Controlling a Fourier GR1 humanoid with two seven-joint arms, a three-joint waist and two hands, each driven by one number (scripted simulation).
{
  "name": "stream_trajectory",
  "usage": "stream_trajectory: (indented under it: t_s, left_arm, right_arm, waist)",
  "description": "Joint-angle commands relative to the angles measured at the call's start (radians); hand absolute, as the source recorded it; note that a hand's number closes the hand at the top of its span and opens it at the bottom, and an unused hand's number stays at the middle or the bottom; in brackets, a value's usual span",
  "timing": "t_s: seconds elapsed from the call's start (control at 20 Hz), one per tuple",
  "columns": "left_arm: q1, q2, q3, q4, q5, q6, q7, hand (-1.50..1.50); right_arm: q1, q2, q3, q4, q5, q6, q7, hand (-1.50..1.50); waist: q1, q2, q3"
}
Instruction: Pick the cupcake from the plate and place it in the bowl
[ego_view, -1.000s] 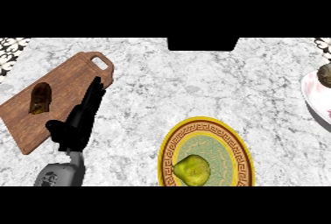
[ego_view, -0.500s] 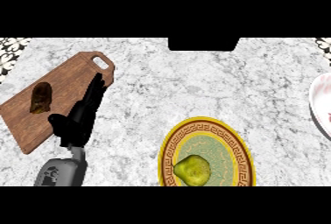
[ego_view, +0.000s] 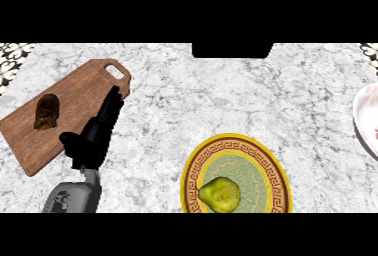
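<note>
**Cupcake already picked up**

Head view: the yellow-green pear (ego_view: 219, 194) sat untouched on the patterned plate (ego_view: 236, 140). The left hand (ego_view: 88, 142) lay over the cutting board (ego_view: 81, 90), fingers (ego_view: 109, 107) straight and released. The bowl (ego_view: 367, 117) was well apart at the table's right edge

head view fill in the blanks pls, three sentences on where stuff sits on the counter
1. The brown item lies on the wooden ____.
2. The only hand in view is the robot's ____ one.
3. The yellow-green item sits on the ____, not in the bowl.

Missing words: cutting board; left; plate.
</note>
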Motion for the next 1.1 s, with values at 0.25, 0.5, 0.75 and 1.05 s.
stream_trajectory:
  t_s: [0.25,0.5,0.75,1.05]
  left_arm:
    - [0.03,-0.013,-0.016,-0.03,-0.025,0.023,0.006,0.0]
    - [-0.039,0.025,0.046,0.006,0.013,-0.004,0.02,0.0]
    - [0.054,0.005,-0.004,-0.088,0.0,-0.007,0.018,0.0]
    - [0.093,-0.01,-0.013,-0.059,-0.015,0.002,-0.029,0.0]
  right_arm:
    - [-0.045,-0.047,-0.158,-0.012,-0.187,0.048,-0.052,-1.5]
    - [0.009,-0.091,-0.219,0.013,-0.286,0.163,0.015,-1.5]
    - [0.038,-0.176,-0.3,0.119,-0.383,0.285,0.002,-1.5]
    - [0.162,-0.205,-0.333,0.129,-0.458,0.426,-0.076,-1.5]
  waist:
    - [-0.017,-0.007,-0.002]
    - [-0.021,-0.006,-0.002]
    - [-0.011,-0.005,-0.001]
    - [-0.017,-0.006,-0.001]
